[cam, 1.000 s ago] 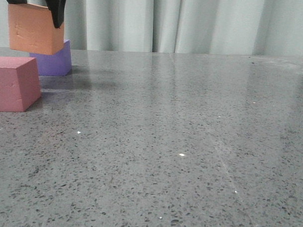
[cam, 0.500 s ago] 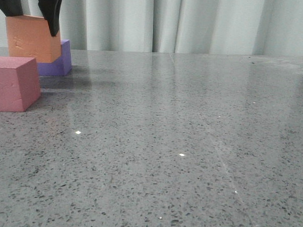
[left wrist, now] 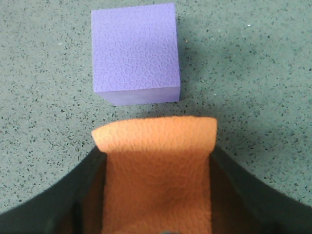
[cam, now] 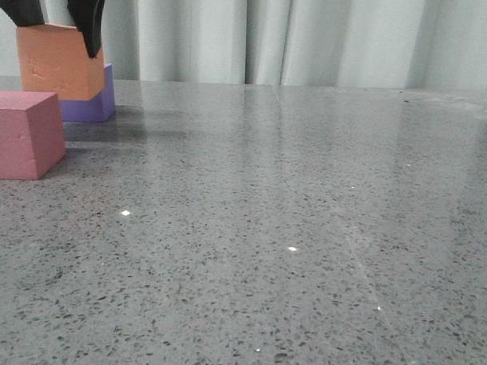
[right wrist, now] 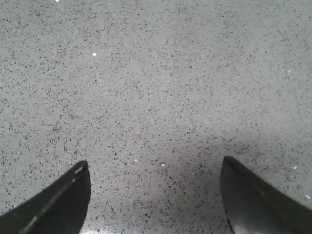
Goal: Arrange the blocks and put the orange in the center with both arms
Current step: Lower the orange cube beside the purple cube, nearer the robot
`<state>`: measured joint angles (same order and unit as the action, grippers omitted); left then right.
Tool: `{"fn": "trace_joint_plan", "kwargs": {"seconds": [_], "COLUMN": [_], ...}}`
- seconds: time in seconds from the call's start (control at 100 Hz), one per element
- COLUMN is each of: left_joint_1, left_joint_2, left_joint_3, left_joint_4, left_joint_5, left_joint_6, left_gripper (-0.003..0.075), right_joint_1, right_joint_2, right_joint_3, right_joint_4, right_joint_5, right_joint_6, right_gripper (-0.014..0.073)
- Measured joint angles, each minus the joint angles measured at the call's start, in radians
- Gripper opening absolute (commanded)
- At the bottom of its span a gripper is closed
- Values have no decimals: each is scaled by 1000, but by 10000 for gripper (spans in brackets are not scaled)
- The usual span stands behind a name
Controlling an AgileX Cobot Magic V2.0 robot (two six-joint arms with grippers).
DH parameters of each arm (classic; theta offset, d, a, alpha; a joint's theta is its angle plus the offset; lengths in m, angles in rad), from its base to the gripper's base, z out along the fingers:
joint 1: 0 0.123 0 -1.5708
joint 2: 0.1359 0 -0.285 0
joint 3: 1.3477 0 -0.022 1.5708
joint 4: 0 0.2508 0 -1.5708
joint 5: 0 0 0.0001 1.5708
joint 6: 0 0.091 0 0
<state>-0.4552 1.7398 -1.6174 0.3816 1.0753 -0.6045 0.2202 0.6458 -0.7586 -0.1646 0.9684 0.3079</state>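
Left gripper (cam: 59,20) is clasping the orange cube (cam: 60,61), placing it between purple cube (cam: 93,97) and pink cube (cam: 23,135); the next move calls for release; right gripper (right wrist: 156,195) is hanging with fingers spread.

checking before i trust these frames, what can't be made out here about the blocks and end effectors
- Orange cube: its underside; front view shows only that it is off the table, and the left end effector covers its sides in the left wrist view.
- Purple cube: mostly hidden behind the orange cube in the front view.
- Pink cube: cut off by the front view's left edge.
- Right end effector: only its fingertips show; absent from the front view.
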Motion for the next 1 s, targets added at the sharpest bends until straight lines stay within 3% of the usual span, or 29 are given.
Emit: {"fn": "trace_joint_plan", "kwargs": {"seconds": [1.0], "left_joint_1": [21], "left_joint_2": [0], "left_joint_3": [66], "left_joint_4": [-22], "left_joint_5": [-76], "left_joint_6": [0], "left_gripper": [54], "right_joint_1": [0], "right_joint_2": [0], "right_joint_3": [0], "right_joint_4": [0], "right_joint_5": [7], "right_joint_6": [0], "right_gripper": [549]}}
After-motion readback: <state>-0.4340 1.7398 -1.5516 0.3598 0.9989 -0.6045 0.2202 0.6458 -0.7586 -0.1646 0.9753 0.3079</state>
